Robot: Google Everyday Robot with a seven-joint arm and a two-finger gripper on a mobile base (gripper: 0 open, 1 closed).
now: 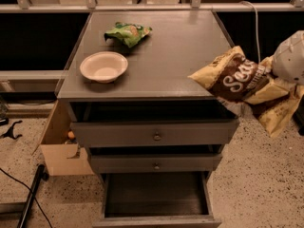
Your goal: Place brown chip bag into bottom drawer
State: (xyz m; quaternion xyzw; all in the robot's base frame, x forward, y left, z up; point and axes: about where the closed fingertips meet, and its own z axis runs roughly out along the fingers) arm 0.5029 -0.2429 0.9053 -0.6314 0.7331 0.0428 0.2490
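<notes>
The brown chip bag, dark brown with tan-yellow ends and white script, hangs in the air past the cabinet's right front corner, about level with the cabinet top. My gripper is at the far right under the white arm; it is shut on the bag's right part, which largely hides it. The bottom drawer is pulled open and shows nothing inside. It lies below and to the left of the bag.
A white bowl and a small green bag sit on the cabinet top's left side. Two upper drawers are partly open. An open cardboard box stands left of the cabinet. A black cable runs along the floor.
</notes>
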